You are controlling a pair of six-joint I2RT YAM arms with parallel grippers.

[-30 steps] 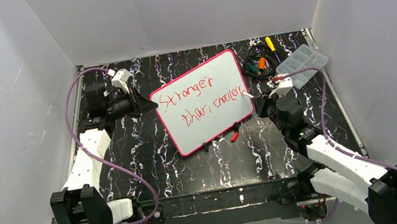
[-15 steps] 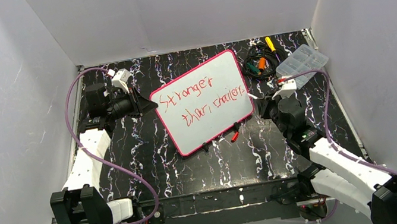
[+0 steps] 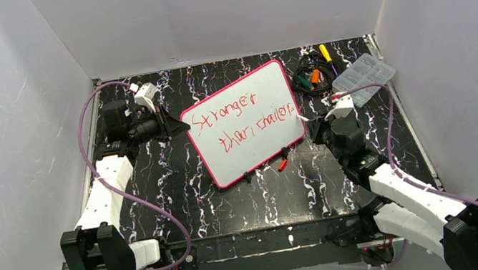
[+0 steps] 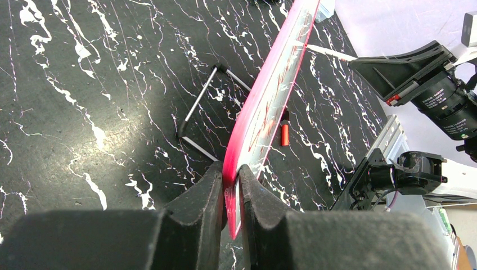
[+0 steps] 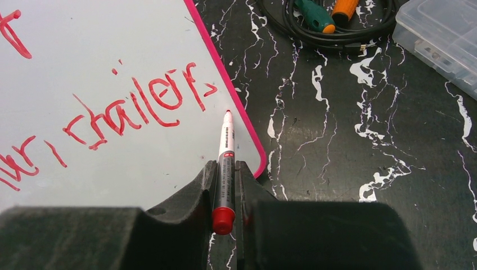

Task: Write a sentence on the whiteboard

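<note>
The whiteboard [image 3: 249, 122], white with a pink-red border, stands tilted on a wire stand in the middle of the table. The sentence [image 3: 245, 121] in red reads about "Stronger than, trailer" in two slanted lines; its end shows in the right wrist view [image 5: 135, 109]. My left gripper [image 3: 173, 126] is shut on the board's left edge [image 4: 264, 112], jaws clamped on the pink border. My right gripper [image 3: 314, 123] is shut on a red-capped marker [image 5: 225, 163]; its tip sits by the board's right border, just past the last word.
A clear plastic compartment box [image 3: 363, 75] lies at the back right. A coil of black cable with orange, green and yellow-handled tools [image 3: 313, 74] lies behind the board. A small red cap [image 3: 283, 165] lies below the board's front edge. White walls enclose the table.
My right arm has shifted slightly near the board's right edge, the marker tip staying just off the last word. The left arm and board have not moved.
</note>
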